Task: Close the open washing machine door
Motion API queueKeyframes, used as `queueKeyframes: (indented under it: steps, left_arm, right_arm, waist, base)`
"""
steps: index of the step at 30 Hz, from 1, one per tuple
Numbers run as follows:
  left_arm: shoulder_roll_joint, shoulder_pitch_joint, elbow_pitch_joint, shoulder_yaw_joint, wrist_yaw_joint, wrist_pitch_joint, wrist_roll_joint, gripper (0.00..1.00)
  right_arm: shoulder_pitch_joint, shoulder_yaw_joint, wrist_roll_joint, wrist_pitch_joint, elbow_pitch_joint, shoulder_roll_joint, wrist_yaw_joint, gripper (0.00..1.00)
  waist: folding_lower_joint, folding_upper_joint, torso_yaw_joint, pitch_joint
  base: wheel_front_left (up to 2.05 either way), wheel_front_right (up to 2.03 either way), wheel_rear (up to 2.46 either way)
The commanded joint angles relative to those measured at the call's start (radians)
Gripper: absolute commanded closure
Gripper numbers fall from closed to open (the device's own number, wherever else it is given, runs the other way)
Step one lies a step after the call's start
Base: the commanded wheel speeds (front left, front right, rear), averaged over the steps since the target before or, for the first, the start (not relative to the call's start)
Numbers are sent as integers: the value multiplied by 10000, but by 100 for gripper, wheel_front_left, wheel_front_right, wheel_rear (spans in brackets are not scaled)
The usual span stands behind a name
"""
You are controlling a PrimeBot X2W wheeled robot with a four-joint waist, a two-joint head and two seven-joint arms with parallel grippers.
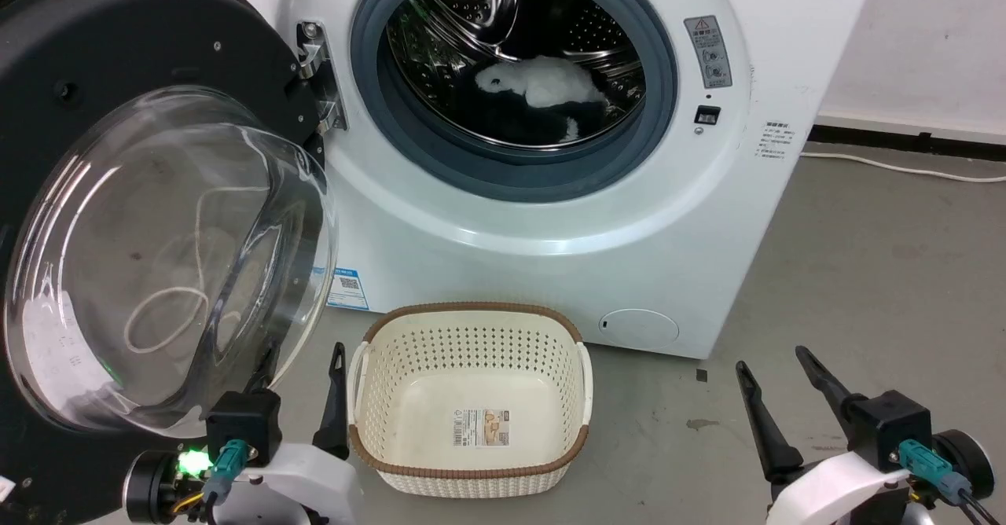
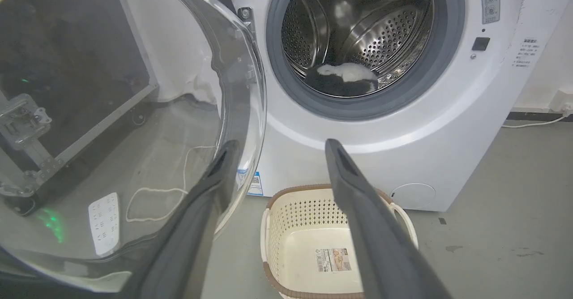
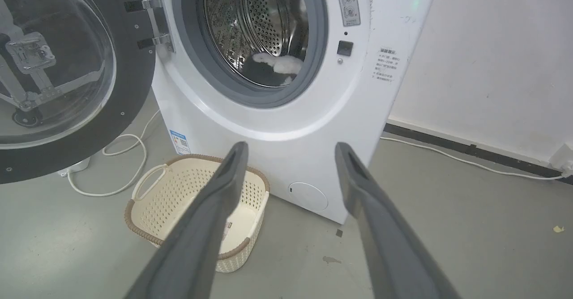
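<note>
the washing machine door is hanging swung wide at the left of the washing machine, its glass bowl bulging toward the robot, so the drum is standing open. the left gripper is sitting low by the bowl's bottom edge, fingers spread and gripping nothing, one finger showing through the glass. it is probably lining up a push, though i cannot tell whether it is touching. the right gripper is waiting spread and empty, well apart on the other side. white and dark cloth is lying in the drum. the basket in front is holding just a paper label.
</note>
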Motion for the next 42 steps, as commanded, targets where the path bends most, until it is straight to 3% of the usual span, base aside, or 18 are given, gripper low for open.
queueKeyframes:
  steps: [1, 5, 6, 7, 17, 26, 34, 42]
  left_arm:
    - [0, 31, 18, -13, 7, -74, -110, 0]
    - [0, 60, 86, -101, 24, -201, -277, 0]
    - [0, 65, 99, -115, 29, -222, -306, 20]
    - [0, 69, 109, -129, 33, -243, -330, 100]
    - [0, 13, -236, -141, 37, -453, -610, 100]
    - [0, -344, -1289, 417, 171, -641, -831, 100]
    - [0, -897, -1901, 1607, 72, -808, -1030, 100]
    - [2, -1474, -2050, 3423, -171, -975, -1308, 100]
  right_arm:
    - [41, 14, 99, -69, 28, 0, 0, 0]
    - [94, 44, 279, -197, 119, 0, 1, 0]
    - [102, 49, 312, -218, 135, 0, 1, 0]
    - [110, 52, 344, -239, 148, 0, 1, 0]
    - [212, 40, 675, -449, 244, 1, 1, 0]
    - [317, 6, 945, -636, 365, 1, 2, 0]
    - [417, -34, 1190, -804, 500, 2, 2, 0]
    - [504, -85, 1421, -970, 647, 2, 3, 0]
  waist:
    - [0, 0, 3, 0]
    - [0, 0, 17, -3]
    - [0, 0, 19, -4]
    - [0, 0, 22, -5]
    - [0, 0, 113, -7]
    - [0, 0, 404, -27]
    - [0, 0, 893, -53]
    - [0, 0, 1439, -52]
  base:
    - [0, 0, 0]
    - [0, 0, 0]
    - [0, 0, 0]
    - [0, 0, 0]
    - [0, 0, 0]
    - [0, 0, 0]
    - [0, 0, 0]
    - [0, 0, 0]
